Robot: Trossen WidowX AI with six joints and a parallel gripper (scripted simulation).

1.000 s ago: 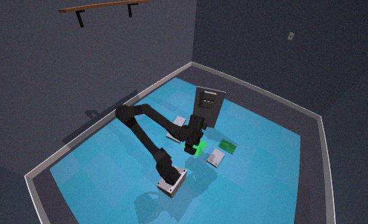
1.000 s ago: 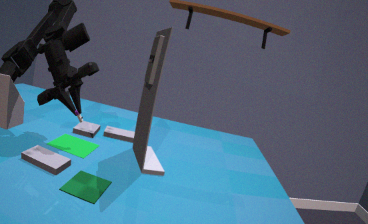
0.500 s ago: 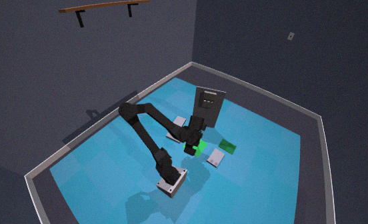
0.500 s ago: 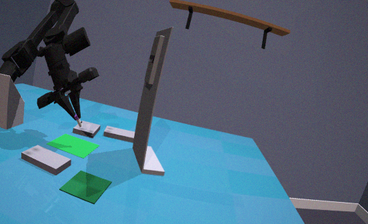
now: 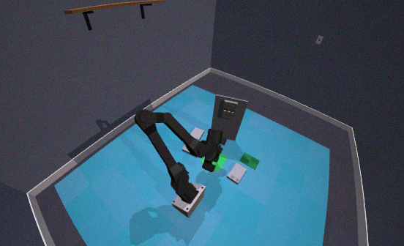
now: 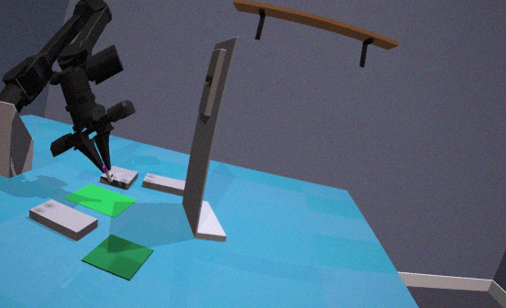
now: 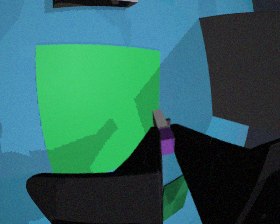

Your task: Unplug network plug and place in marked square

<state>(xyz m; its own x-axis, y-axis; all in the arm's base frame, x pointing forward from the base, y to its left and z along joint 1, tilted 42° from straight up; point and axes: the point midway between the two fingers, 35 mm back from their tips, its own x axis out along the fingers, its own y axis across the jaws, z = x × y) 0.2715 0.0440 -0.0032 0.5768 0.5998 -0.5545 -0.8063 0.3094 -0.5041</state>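
Observation:
My gripper [image 6: 106,167] [image 7: 164,132] points steeply down and is shut on the small plug [image 6: 108,174] [image 7: 166,142], purple at the fingers with a pale grey end below. The plug is tilted and held above the table. In the wrist view its end overlaps the right edge of the bright green square [image 5: 222,161] [image 6: 100,193] [image 7: 91,90]. A dark green square [image 5: 249,161] [image 6: 117,257] [image 7: 175,199] lies apart from it. The upright panel [image 5: 223,128] [image 6: 198,170] [image 7: 246,70] carries a socket block [image 5: 228,110] [image 6: 215,82] with several openings. The plug is clear of it. In the top view the arm hides the fingertips.
One pale block [image 5: 237,172] [image 6: 63,219] lies between the squares' near sides. Another pale block [image 5: 186,149] [image 6: 120,175] lies behind the bright square. A third pale block [image 5: 197,132] [image 6: 164,181] lies near the panel. The panel's foot [image 6: 210,225] sticks out behind it.

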